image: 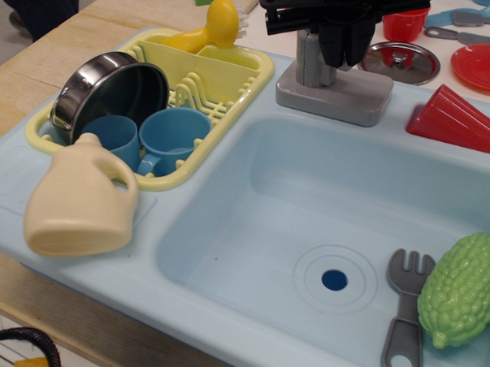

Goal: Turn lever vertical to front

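Note:
The lever (309, 60) is a grey tap on an upright post with a flat rectangular base (339, 98), standing on the sink's back rim. My black gripper (347, 61) hangs down from the top edge right over the post's top. Its two fingers are drawn together into one dark block against the right side of the post. The lever's short arm is hidden behind the fingers, which appear closed on it.
The light blue sink (232, 257) holds a grey toy fork (405, 306) and a green bumpy vegetable (465, 288). A yellow dish rack (249, 86) with a steel pot (111, 92) and blue cups (174, 134) is at left, with a cream jug (79, 203) in front of it. A red cone (454, 117), a lid (398, 61) and a red plate (480, 63) are at right.

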